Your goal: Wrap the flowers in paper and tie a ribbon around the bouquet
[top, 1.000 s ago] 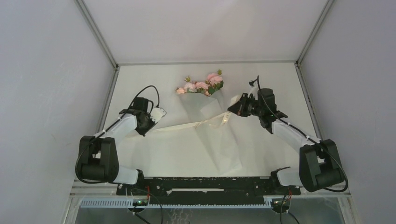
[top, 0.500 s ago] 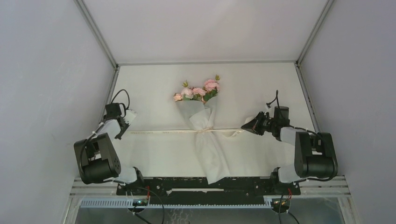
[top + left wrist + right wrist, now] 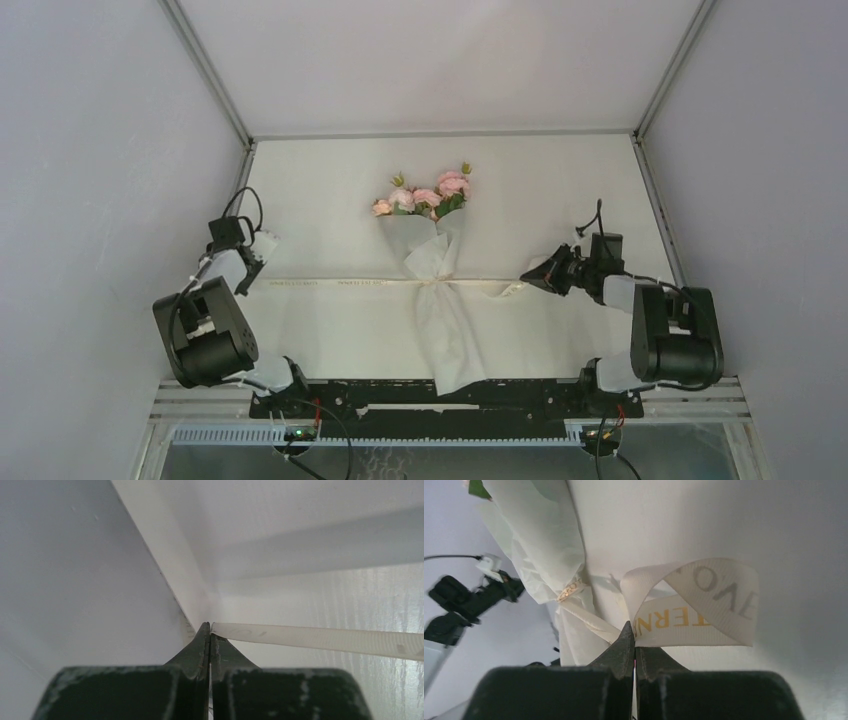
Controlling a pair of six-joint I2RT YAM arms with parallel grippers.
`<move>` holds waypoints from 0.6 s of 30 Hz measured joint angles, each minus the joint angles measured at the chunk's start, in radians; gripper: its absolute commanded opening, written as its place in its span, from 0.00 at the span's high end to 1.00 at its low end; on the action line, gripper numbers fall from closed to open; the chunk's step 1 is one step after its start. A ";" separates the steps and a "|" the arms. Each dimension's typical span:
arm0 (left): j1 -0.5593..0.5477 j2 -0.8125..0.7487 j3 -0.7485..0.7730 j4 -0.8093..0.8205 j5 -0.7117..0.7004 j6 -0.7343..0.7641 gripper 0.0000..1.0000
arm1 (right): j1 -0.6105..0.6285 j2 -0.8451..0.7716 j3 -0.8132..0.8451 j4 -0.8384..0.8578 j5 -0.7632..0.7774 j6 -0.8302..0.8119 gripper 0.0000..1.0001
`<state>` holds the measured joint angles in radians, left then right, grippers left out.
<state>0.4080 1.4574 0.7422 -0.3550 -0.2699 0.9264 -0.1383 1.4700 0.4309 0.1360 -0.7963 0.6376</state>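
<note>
Soft, crinkled white paper [image 3: 447, 335] cones the pink flowers [image 3: 428, 196]; a flat, lettered cream ribbon [image 3: 340, 283] cinches it taut; left gripper [image 3: 210, 629] and right gripper [image 3: 634, 629] each clamp an end.

The bouquet [image 3: 438, 270] lies mid-surface [image 3: 330, 190] along the 12-to-6 line, with the flowers [image 3: 428, 195] at the 12 o'clock end and the paper [image 3: 455, 350] tail reaching the near edge at 6. The ribbon [image 3: 340, 283] crosses its waist from 9 to 3 o'clock. One end sits in the left arm's fingers [image 3: 197, 647] by the 9 o'clock wall [image 3: 120, 200]; the other, seemingly looped, sits in the right arm's fingers [image 3: 540, 273] at 3.
</note>
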 measured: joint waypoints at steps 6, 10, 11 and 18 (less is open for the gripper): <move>-0.027 -0.008 0.156 -0.148 0.042 -0.050 1.00 | 0.307 -0.143 0.195 -0.192 0.157 -0.093 1.00; -0.248 -0.067 0.317 -0.330 0.192 -0.117 1.00 | 0.542 -0.211 0.440 -0.194 0.188 -0.145 1.00; -0.334 -0.082 0.364 -0.384 0.254 -0.127 1.00 | 0.573 -0.220 0.477 -0.180 0.187 -0.147 1.00; -0.748 -0.097 0.618 -0.703 0.695 -0.117 0.47 | 0.694 -0.194 0.599 -0.107 0.190 -0.149 1.00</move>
<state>-0.3401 1.3602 1.3598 -1.0584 0.4255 0.8093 0.5556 1.2758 1.0294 0.0292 -0.6064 0.4885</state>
